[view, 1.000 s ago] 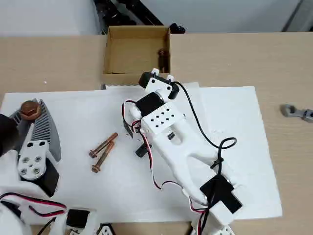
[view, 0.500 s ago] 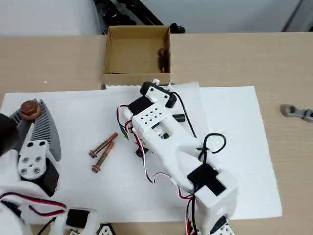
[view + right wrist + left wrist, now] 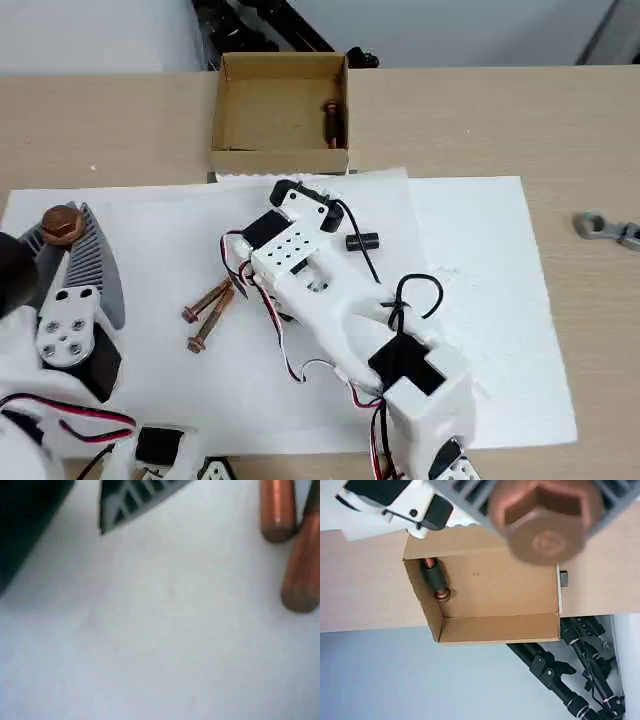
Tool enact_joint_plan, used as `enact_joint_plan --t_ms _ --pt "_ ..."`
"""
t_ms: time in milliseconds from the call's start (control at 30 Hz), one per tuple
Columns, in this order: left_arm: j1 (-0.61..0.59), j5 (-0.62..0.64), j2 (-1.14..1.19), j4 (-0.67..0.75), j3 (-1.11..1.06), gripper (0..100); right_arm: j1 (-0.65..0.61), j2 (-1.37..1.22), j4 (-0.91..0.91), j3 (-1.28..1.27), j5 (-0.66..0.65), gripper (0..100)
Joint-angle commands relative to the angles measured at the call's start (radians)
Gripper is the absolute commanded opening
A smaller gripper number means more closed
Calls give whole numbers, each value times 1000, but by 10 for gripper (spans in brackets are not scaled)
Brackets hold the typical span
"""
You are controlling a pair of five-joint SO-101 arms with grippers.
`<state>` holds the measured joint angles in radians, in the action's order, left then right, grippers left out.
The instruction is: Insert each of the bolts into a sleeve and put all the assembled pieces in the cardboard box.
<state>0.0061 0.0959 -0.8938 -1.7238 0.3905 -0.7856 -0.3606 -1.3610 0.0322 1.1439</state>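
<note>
Overhead, the left tool (image 3: 58, 236) sits at the desk's left edge, pinching a copper bolt (image 3: 62, 224) with its hex head turned up. The left wrist view adds what lies past that head: the open cardboard box (image 3: 495, 625), with an assembled piece (image 3: 435, 580), a bolt in a black sleeve, lying along one inner wall. Black tripod legs (image 3: 570, 685) stand behind the box in that view.

Next along, a pair of loose bolts (image 3: 208, 302) lies side by side and touching between the two tools. The high view gives their whole length, with the heads toward the left arm and the plain ends toward the right arm. The right wrist view shows just those two rounded ends on the paper, near the right tool (image 3: 90, 520). Whether that tool is spread or pressed together cannot be told.

Beyond the right arm's wrist, on the side away from the loose bolts, a loose black sleeve (image 3: 362, 241) lies just beside the arm. Far to the right, well apart from both tools, a small metal wrench-like piece (image 3: 600, 228) rests on bare wood.

A white sheet (image 3: 480, 260) covers the near part of the wooden desk (image 3: 480, 110). The box stands just past the sheet's far edge, beyond the right tool.
</note>
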Motion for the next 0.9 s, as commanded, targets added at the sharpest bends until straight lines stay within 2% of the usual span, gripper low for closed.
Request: enact_joint_plan --t_ms 0,367,667,733,867 --pt "-2 -5 2 5 1 6 4 -18 15 11 9 184" --pt "-2 -6 2 3 -1 6 82 -67 18 12 9 184" --pt "-2 -6 2 2 -1 6 84 -68 12 12 3 182" --pt "-2 -6 2 2 -1 6 87 -68 10 12 3 157" --pt "-2 -6 3 5 -1 6 90 -68 8 12 -9 10"
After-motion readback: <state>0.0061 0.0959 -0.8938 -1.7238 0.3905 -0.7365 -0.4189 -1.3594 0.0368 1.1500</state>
